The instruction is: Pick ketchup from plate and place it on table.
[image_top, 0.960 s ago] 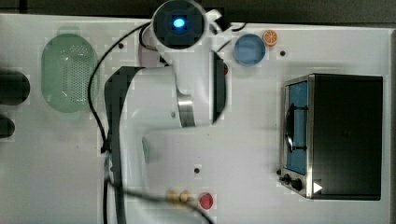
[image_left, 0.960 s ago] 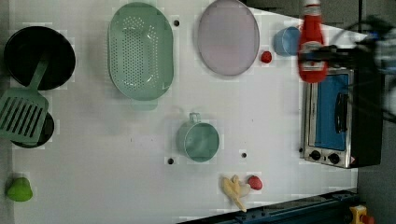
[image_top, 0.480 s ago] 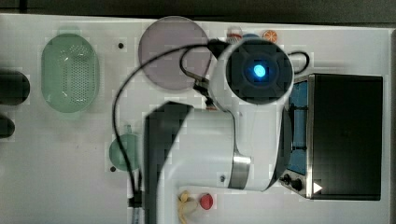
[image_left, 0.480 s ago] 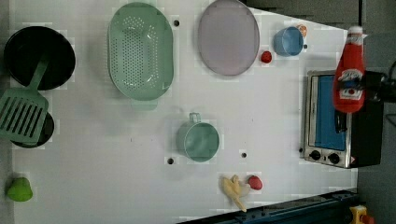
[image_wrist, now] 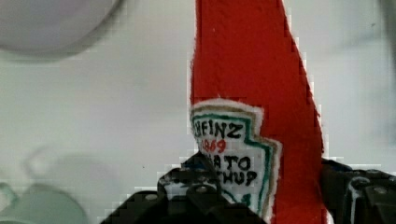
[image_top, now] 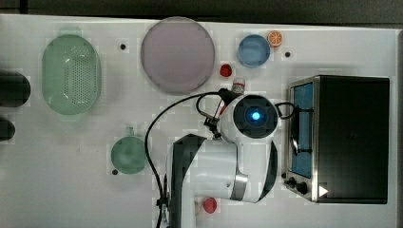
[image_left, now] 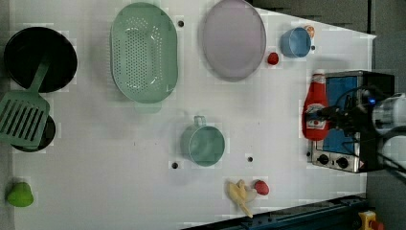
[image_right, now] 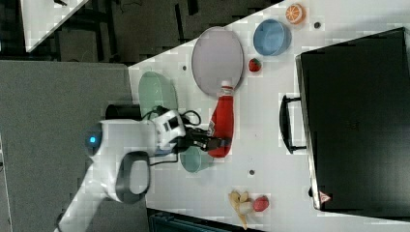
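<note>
Red ketchup (image_right: 222, 123) — pinched in the gripper (image_right: 217, 141) — hangs off the plate (image_right: 212, 58).

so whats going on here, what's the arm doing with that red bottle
The arm has the ketchup clamped in its claw, the fingers gripping the bottle low down around its label. The plate is bare, so the bottle is already off it. In the top view the arm sits between the plate and the toaster oven, with the bottle's white cap poking out from under it. Whether the bottle has touched the table can't be told; it hasn't been let go.
</note>
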You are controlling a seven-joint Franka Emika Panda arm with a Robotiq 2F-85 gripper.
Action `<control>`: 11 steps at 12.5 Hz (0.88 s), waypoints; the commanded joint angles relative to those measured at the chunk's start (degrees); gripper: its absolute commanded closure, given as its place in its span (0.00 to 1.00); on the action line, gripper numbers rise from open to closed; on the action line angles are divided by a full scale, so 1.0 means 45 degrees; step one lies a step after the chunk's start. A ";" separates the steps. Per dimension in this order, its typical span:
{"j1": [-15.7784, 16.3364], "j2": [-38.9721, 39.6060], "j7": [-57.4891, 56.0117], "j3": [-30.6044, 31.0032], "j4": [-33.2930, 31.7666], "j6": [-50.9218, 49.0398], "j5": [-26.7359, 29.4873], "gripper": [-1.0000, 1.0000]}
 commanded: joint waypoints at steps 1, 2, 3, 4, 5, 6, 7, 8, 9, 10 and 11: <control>0.0259 0.0457 0.0510 0.0316 -0.0619 0.1721 0.0027 0.39; 0.0261 0.0892 0.0511 0.0357 -0.0868 0.2517 0.0027 0.39; 0.0261 0.1327 0.0511 0.0389 -0.1036 0.3263 0.0027 0.39; 0.0258 0.1680 0.0510 0.0401 -0.1110 0.3905 0.0027 0.39; 0.0250 0.1870 0.0509 0.0405 -0.1131 0.4156 0.0027 0.39; 0.0241 0.1890 0.0509 0.0399 -0.1136 0.4121 0.0027 0.35; 0.0219 0.1849 0.0510 0.0380 -0.1129 0.4070 0.0027 0.25; 0.0220 0.1771 0.0508 0.0381 -0.1085 0.4078 0.0027 0.14; 0.0225 0.1631 0.0509 0.0400 -0.1073 0.4081 0.0027 0.03; 0.0229 0.1418 0.0510 0.0427 -0.1069 0.4055 0.0026 0.00; 0.0238 0.1137 0.0525 0.0444 -0.1068 0.3969 0.0027 0.00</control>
